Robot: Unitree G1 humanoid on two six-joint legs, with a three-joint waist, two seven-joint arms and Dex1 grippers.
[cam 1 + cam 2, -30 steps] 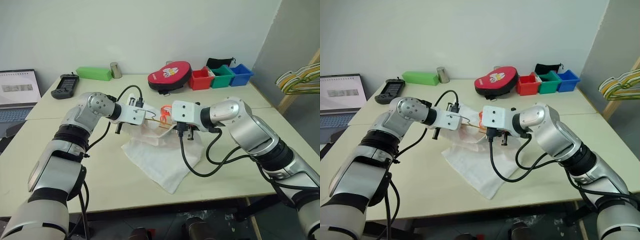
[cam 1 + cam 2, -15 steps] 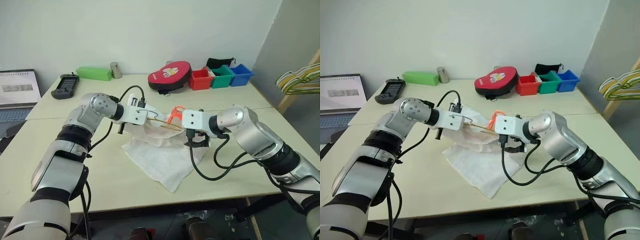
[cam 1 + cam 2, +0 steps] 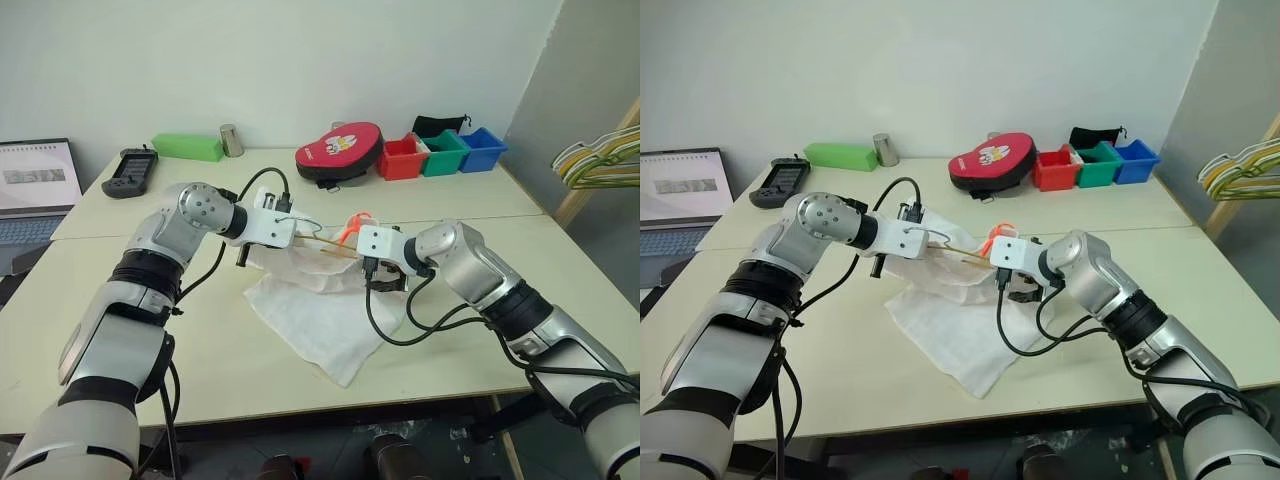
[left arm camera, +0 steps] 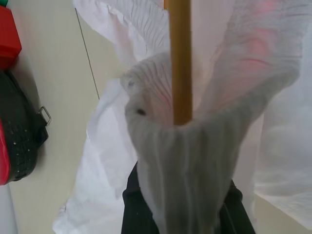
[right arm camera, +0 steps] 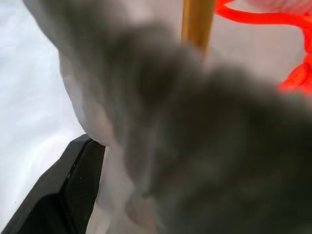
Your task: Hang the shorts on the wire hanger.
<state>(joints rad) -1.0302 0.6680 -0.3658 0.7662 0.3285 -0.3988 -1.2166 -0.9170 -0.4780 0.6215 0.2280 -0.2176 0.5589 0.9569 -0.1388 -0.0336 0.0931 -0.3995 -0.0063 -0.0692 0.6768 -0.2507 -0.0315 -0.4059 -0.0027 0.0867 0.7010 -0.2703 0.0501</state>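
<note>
The white shorts [image 3: 320, 320] lie spread on the table, with their far edge lifted. My left gripper [image 3: 296, 232] is shut on a bunch of the gathered waistband [image 4: 185, 161], and the wire hanger [image 3: 325, 243] runs out of that same grip. The hanger's tan wire [image 4: 179, 58] passes through the fabric and runs past the orange drawstring [image 3: 350, 225]. My right gripper [image 3: 385, 283] points down into the raised fabric just right of the orange drawstring. It stands open, with one black finger [image 5: 63, 195] beside a fold of cloth.
Along the back of the table stand a laptop [image 3: 35, 185], a black controller [image 3: 130, 170], a green box [image 3: 188, 147], a metal can [image 3: 232, 140], a red-black case [image 3: 340, 150] and red, green and blue bins [image 3: 444, 152]. Thicker hangers [image 3: 600, 160] hang at the right.
My right gripper has sunk and shifted right, from beside the hanger wire down onto the shorts, and its fingers have opened. The left gripper has kept its grip in place.
</note>
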